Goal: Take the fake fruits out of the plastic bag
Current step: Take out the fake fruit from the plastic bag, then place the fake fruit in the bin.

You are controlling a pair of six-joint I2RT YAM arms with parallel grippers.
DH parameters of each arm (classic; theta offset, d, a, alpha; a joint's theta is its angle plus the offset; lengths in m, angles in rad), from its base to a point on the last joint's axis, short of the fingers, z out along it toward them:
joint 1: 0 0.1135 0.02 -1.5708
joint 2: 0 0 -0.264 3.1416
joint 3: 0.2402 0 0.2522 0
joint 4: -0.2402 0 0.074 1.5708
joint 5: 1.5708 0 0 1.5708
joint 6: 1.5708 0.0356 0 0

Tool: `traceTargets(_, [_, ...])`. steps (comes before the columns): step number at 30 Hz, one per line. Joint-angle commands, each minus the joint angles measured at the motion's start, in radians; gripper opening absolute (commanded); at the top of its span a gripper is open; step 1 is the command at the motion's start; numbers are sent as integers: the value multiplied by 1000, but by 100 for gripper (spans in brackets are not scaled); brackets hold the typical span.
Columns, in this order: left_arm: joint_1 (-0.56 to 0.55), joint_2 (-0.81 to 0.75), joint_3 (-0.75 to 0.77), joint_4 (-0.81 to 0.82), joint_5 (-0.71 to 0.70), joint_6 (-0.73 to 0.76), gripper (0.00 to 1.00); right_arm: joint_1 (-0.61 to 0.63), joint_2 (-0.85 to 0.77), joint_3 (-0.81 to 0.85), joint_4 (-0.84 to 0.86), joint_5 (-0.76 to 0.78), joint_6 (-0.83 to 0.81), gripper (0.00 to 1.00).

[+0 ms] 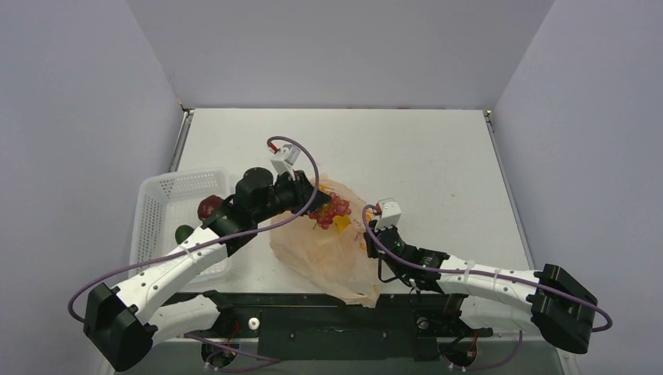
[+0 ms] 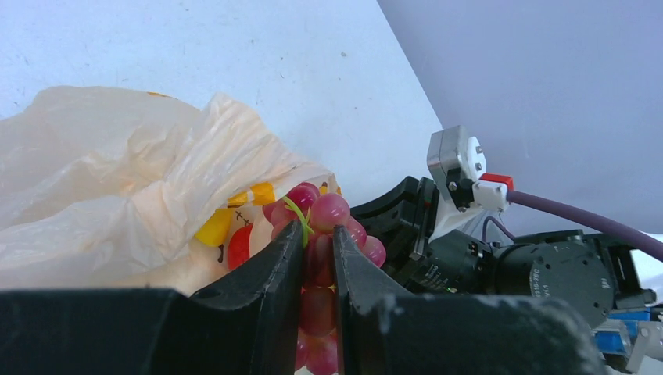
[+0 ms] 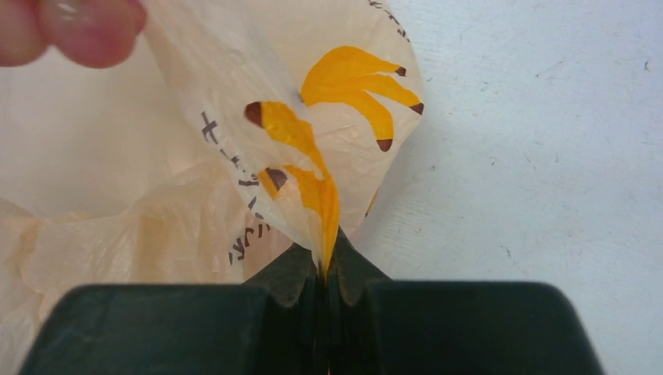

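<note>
At the plastic bag (image 1: 328,262) mouth, the berry cluster (image 1: 333,209) is clamped by the left gripper (image 2: 318,239), bag film by the right gripper (image 3: 322,269).

left arm (image 1: 188,254): reaching forward and right
left gripper (image 2: 317,234): jaws clamped on berries (image 2: 328,211)
right arm (image 1: 477,281): stretched leftward, low
right gripper (image 3: 322,269): pinching bag (image 3: 117,156)

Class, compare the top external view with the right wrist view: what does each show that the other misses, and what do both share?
Only the top view: the white mesh basket holding a dark red fruit, and the left gripper shut on the berry cluster over the plastic bag. Only the right wrist view: the right gripper in a close pinch on a bag fold at a yellow banana print. Both: the bag and the table.
</note>
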Motion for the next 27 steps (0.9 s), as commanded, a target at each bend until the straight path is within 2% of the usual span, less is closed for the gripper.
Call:
traceTargets(1, [32, -42, 76, -40, 107, 21, 5, -7, -28, 37, -5, 83, 24, 0])
traceTargets(6, [111, -94, 96, -118, 226, 39, 3, -15, -43, 29, -39, 163, 41, 0])
traceTargets(11, [199, -183, 180, -321, 182, 170, 2, -19, -49, 22, -48, 167, 41, 0])
traceTargets(16, [290, -239, 296, -552, 21, 323, 2, -21, -61, 10, -42, 164, 37, 0])
traceTargets(19, [339, -248, 339, -665, -186, 384, 1, -23, -64, 8, -38, 161, 32, 0])
traceTargets(23, [363, -269, 346, -719, -429, 404, 0, -25, -64, 7, -38, 159, 29, 0])
traceTargets(27, [365, -310, 277, -714, -575, 388, 0, -26, -66, 4, -35, 157, 27, 0])
